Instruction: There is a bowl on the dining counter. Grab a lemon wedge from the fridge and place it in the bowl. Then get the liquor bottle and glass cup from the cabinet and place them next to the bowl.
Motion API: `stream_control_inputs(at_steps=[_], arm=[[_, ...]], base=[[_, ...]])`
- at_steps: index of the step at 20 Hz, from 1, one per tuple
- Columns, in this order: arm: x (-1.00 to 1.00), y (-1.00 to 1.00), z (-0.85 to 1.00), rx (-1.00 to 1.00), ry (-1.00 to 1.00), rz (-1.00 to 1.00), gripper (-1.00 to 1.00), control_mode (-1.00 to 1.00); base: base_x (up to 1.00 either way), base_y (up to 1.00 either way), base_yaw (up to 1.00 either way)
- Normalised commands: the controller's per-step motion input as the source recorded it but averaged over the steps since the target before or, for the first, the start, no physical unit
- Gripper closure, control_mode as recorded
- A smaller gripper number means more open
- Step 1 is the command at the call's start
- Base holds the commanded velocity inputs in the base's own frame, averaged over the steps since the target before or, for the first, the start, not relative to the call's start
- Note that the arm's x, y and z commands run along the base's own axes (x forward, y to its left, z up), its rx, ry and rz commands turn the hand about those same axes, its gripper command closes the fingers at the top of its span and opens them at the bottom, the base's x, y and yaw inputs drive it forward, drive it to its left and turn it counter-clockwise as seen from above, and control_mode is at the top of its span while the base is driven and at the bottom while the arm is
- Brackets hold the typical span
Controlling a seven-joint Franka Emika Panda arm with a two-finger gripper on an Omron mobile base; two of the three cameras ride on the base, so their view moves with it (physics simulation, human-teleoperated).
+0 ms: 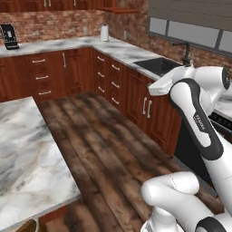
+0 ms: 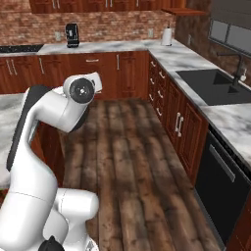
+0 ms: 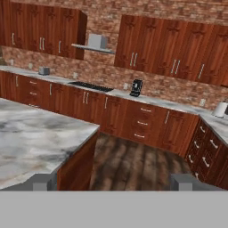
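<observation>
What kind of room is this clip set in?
A rendered home kitchen: a black sink set in the marble wall counter, a cooktop under a range hood, and a marble-topped island.

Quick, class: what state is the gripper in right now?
Gripper: open, holding nothing.

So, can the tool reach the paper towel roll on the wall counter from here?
Probably not. The paper towel roll stands far off in the counter corner, with open wood floor between. The open tool has nothing blocking it, but the base must drive closer.
</observation>
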Motion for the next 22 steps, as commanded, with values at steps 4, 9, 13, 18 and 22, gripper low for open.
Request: stream_control_inputs(at_steps=[4, 9, 13, 18, 22], arm=[[0.00, 0.00, 0.00, 0.00, 0.00, 0.00, -1.00, 1.00], [0.00, 0.00, 0.00, 0.00, 0.00, 0.00, -1.00, 1.00], [0.00, 0.00, 0.00, 0.00, 0.00, 0.00, -1.00, 1.00], [0.00, 0.00, 0.00, 0.00, 0.00, 0.00, -1.00, 1.00], [0.00, 0.00, 0.00, 0.00, 0.00, 0.00, -1.00, 1.00]], base=[[1.00, -0.21, -0.07], [1.00, -0.63, -0.01], [1.00, -0.44, 0.00], [1.00, -0.02, 0.00], [1.00, 0.00, 0.00]])
